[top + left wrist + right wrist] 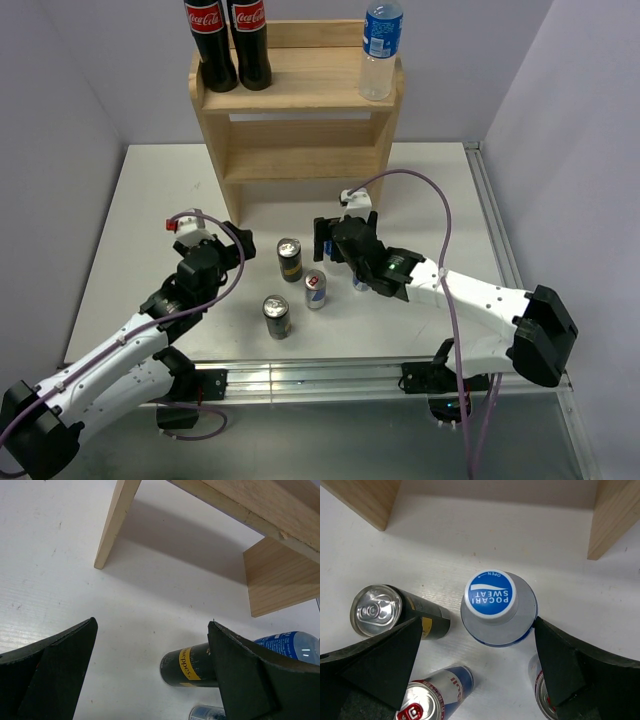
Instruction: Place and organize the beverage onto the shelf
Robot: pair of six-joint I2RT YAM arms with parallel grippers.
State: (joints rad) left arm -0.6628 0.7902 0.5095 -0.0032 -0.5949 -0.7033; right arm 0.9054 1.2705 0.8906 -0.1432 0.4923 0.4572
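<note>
The white tabletop (150, 200) carries the wooden shelf (300, 135) at its 12 o'clock edge. On the shelf's top tier a pair of cola bottles (228, 45) stands upright at the 9 o'clock end, touching each other. The first water bottle (379, 55) stands upright at the 3 o'clock end. The lower tier is bare.

The right hand (477, 622) hangs over the middle of the tabletop, at 6 o'clock of the shelf. Its jaws are spread wide to either side of the second water bottle (500, 610), which stands upright under them. The 3 o'clock finger lies right against the bottle's shoulder and the other is well clear, so there is no grip. The left hand (152, 625) sits at 9 o'clock of the cans, its jaws wide apart with only tabletop between them.

Four cans stand upright around the second bottle. The yellow-labelled dark can (289, 260) is at its 9 o'clock. The blue-silver can (316, 290) is at 7 o'clock. The second blue-silver can (542, 692) is at 5 o'clock, partly hidden by the finger. The nearer dark can (276, 317) is farthest out, at 7 o'clock of the blue-silver can.
</note>
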